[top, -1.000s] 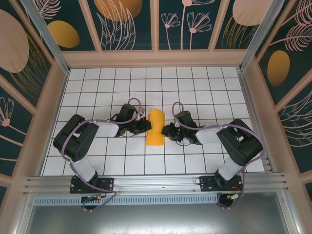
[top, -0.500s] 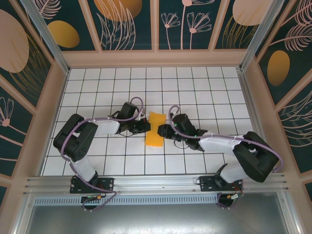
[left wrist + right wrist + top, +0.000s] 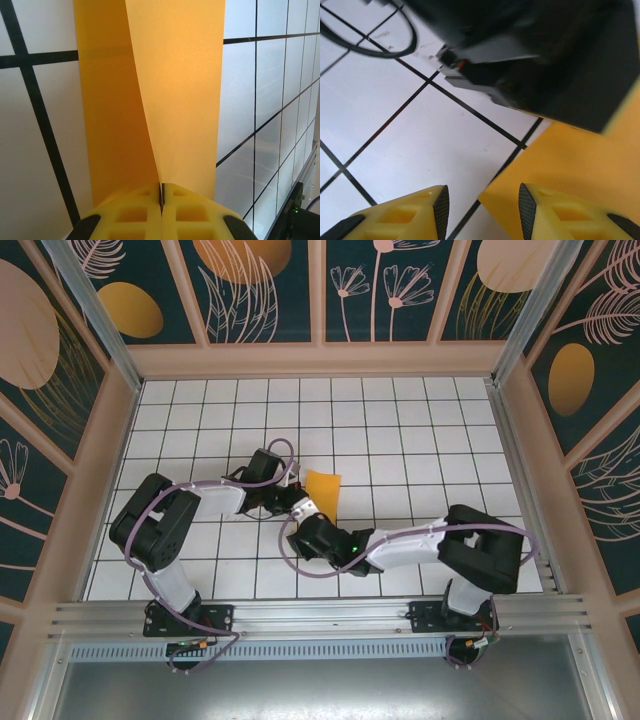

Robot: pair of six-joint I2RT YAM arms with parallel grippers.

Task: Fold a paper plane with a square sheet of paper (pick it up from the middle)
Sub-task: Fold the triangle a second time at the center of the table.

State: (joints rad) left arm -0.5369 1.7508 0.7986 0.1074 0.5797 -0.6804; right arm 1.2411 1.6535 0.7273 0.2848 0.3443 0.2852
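My left claw [image 3: 292, 499] is pinched tight on the near edge of the square sheet of paper [image 3: 323, 492]; on its wrist camera the yellow fingers [image 3: 135, 215] meet with the paper [image 3: 175, 75] caught in the seam. From there the orange-yellow sheet fans out in two layers, a shaded one on the left and a brighter flap over it. It lies mid-worktop [image 3: 420, 440], a small folded shape. My right claw [image 3: 482, 192] stands apart over the sheet's corner [image 3: 580, 155], holding nothing.
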